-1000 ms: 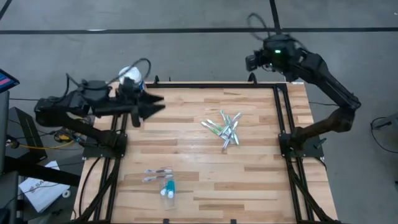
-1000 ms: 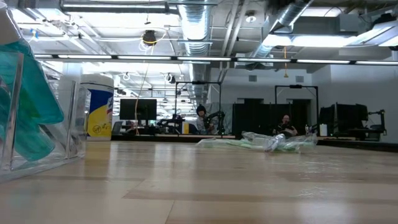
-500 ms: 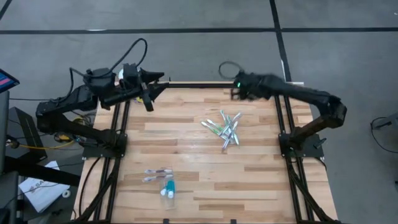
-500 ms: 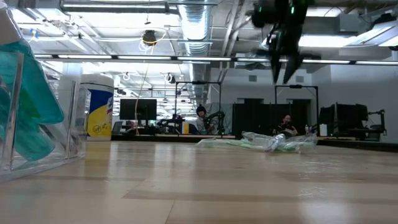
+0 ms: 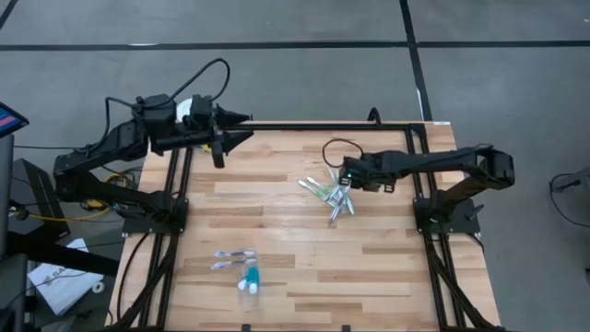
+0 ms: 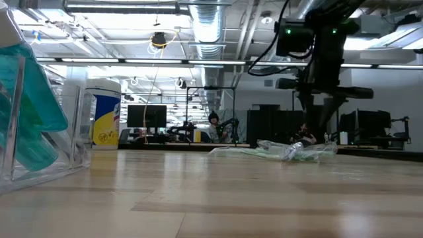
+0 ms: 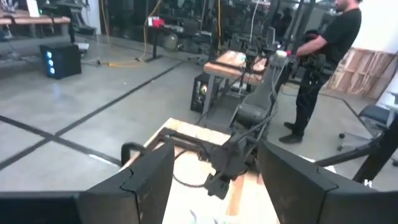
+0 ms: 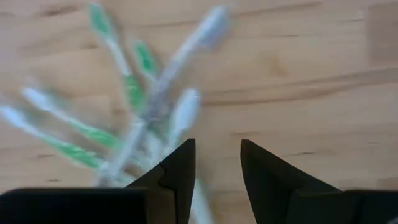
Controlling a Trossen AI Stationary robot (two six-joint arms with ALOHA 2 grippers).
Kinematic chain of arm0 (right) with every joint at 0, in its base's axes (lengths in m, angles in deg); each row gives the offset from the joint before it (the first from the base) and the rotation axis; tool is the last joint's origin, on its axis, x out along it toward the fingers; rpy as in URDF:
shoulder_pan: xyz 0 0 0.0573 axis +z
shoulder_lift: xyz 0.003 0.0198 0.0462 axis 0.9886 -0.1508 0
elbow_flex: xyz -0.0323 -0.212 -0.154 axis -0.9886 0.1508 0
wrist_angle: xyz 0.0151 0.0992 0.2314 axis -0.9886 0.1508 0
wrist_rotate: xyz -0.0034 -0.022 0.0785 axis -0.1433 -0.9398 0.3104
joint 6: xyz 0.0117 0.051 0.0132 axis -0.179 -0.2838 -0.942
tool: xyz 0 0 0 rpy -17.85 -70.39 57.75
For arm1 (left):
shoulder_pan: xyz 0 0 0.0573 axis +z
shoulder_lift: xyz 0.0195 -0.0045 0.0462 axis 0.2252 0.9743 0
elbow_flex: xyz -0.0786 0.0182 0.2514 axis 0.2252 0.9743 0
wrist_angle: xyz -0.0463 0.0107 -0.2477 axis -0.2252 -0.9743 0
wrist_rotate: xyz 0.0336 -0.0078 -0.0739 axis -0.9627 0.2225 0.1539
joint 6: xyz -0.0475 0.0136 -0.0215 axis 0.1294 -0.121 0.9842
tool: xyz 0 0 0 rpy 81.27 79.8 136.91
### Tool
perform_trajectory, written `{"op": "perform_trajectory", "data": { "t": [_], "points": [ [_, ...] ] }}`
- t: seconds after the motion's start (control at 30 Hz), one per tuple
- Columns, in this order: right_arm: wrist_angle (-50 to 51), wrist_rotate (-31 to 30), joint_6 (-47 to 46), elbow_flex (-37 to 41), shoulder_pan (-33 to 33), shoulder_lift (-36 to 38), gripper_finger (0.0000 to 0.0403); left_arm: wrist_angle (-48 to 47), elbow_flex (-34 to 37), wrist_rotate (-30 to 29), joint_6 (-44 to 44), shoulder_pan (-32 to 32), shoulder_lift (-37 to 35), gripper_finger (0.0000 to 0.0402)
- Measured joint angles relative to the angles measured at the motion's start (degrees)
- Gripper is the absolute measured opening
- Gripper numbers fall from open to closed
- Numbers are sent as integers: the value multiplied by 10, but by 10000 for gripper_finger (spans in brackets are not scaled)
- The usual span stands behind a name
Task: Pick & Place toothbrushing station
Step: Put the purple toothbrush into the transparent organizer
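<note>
— where were the toothbrushes?
— loose in a pile mid-surface, right under the right gripper, whose jaws stood parted, grasping nothing.
— and the left gripper?
— at the far left corner, jaws released wide, well apart from them.

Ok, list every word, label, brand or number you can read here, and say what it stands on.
No text reads clearly in any view.
Canister: yellow and blue label with a round mark, lettering too blurred to read.
Teal tubes: printing too small to read.
Toothbrushes: no legible marking.
</note>
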Motion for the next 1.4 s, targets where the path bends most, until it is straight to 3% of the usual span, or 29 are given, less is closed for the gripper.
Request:
{"op": "perform_trajectory", "data": {
  "t": [0.47, 0.93, 1.4],
  "points": [
    [-77, -5, 27, -1, -23, -39, 118, 4, 43, 25, 49, 5, 0, 225],
    [-144, 37, 49, -1, -34, -107, 118, 3, 44, 24, 51, 5, 0, 226],
    [-97, 55, 95, -1, -69, -57, 118, 3, 44, 24, 51, 5, 0, 222]
  ]
}}
